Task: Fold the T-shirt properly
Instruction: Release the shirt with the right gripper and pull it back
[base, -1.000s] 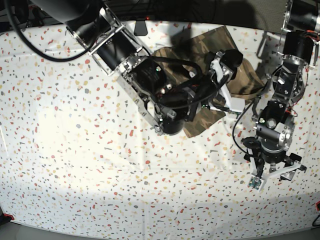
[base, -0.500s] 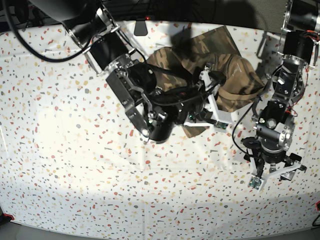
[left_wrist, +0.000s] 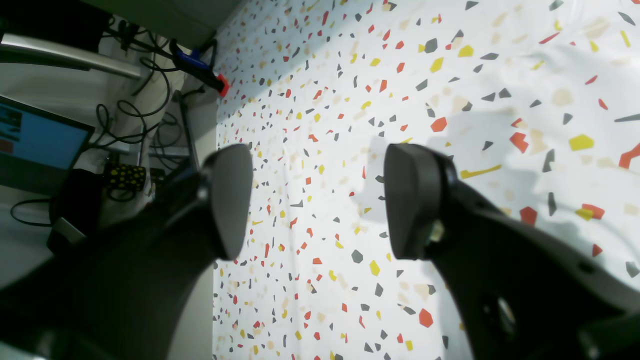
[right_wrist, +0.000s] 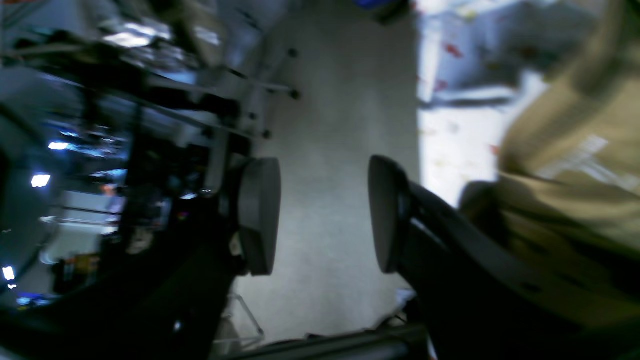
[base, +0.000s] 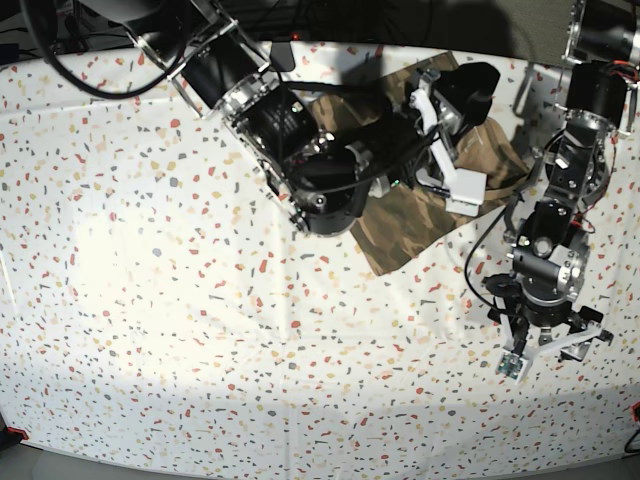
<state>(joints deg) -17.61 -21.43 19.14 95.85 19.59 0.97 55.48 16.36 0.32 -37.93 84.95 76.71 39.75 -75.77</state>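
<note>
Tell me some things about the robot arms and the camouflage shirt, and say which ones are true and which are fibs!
1. The brown, tan and olive camouflage cloth T-shirt lies on the white speckled tablecloth. True.
2. The left gripper is squeezing the shirt. False: its jaws are open over bare tablecloth, with nothing between them.
3. The right gripper is open. True: there is a clear gap between its two dark pads, and nothing in it.
4. The shirt lies in the middle of the table. False: it sits near the far edge, under the right arm.
5. The left arm hangs over the shirt. False: it is off to the side, above the speckled tablecloth.
</note>
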